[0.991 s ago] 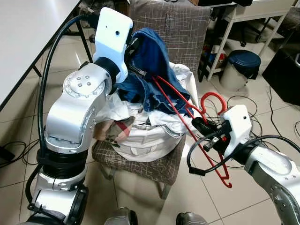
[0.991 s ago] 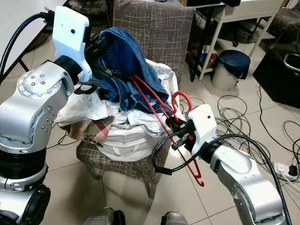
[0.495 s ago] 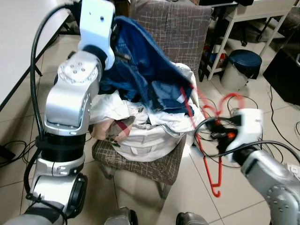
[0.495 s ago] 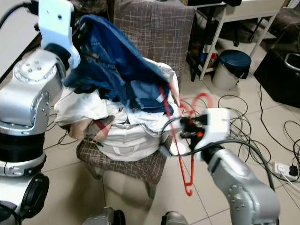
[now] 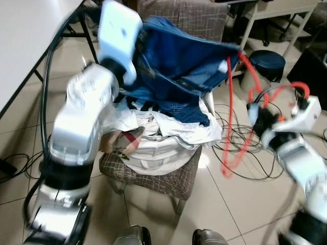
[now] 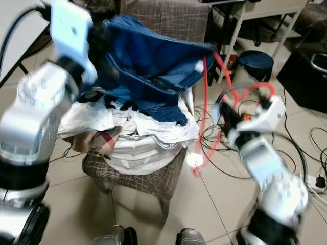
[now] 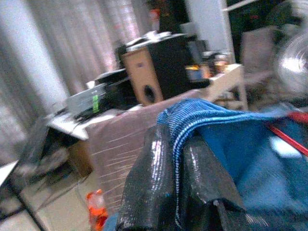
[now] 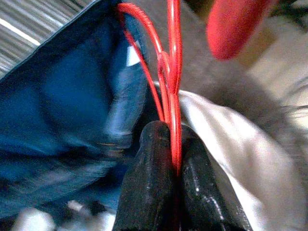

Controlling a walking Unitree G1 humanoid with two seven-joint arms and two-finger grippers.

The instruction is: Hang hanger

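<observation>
Hanger: red wire hanger point(image 5: 230, 109), blurred, held up to the right of the chair; its upper end is inside the edge of the blue garment, its lower corner hangs above the floor.
Right gripper: right gripper point(image 8: 168, 144), two black fingers pressed together on the hanger's red wire, seen in the right wrist view.
Blue garment: denim jeans point(image 5: 176, 66), stretched between the two arms above the laundry pile, the right end at the hanger, the left end raised.
Left gripper: left gripper point(image 7: 175, 159), fingers pinched on the ribbed blue hem of the jeans, held high at the left of the chair.
Laundry pile: white and checked clothes point(image 5: 153, 140) heaped on the seat under the jeans.
Chair: brown patterned chair point(image 5: 189, 20), backrest on the far side.
Surroundings: dark bin point(image 5: 268, 64) far right; black cables point(image 5: 255, 163) on the tiled floor to the right; white table point(image 5: 25, 46) at left.
</observation>
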